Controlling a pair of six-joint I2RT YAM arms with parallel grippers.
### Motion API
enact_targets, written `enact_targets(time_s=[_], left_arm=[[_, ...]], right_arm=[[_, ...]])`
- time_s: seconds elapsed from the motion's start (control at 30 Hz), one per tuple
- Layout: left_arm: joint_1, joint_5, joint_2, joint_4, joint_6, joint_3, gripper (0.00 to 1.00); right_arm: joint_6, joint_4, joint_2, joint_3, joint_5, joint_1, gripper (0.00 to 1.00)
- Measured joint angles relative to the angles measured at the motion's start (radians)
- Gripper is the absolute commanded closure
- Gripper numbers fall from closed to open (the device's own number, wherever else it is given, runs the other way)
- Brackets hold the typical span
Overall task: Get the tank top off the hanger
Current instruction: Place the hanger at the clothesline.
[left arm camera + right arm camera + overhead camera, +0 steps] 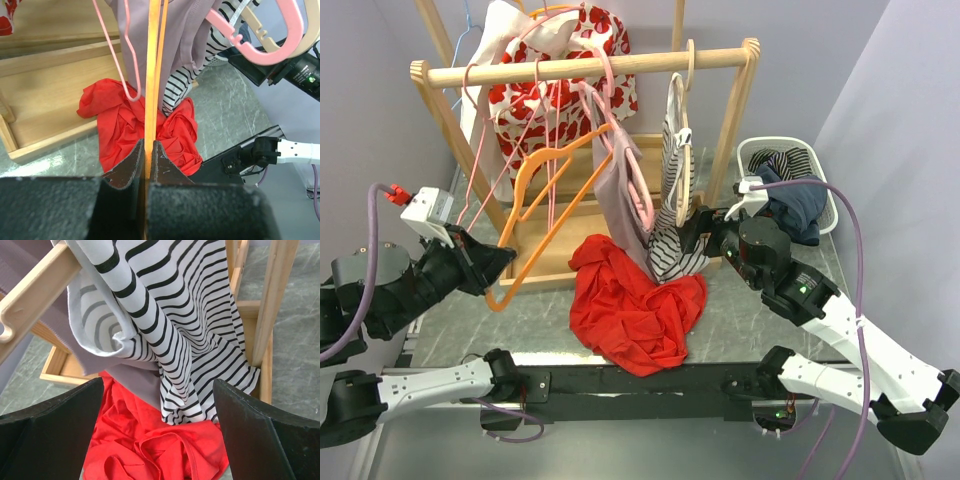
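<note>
The red tank top lies crumpled on the table in front of the rack, also seen in the left wrist view and the right wrist view. The orange hanger is bare and slants up toward the rail. My left gripper is shut on its lower end, and the orange bar runs straight up from between the closed fingers. To the right of the red cloth, my right gripper stands wide open. It faces a hanging striped garment without touching anything.
A wooden rack carries a floral garment, thin pink hangers, a mauve garment and the striped garment on a wooden hanger. Its wooden base tray sits behind the red cloth. A white basket of clothes stands at the right.
</note>
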Motion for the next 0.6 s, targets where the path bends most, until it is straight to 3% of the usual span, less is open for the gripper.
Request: enact_targets(time_s=[0.6], left_arm=[[0.062, 0.012, -0.079, -0.007, 0.038, 0.074, 0.99]], right_arm=[[0.0, 0.002, -0.003, -0.004, -0.008, -0.026, 0.02]])
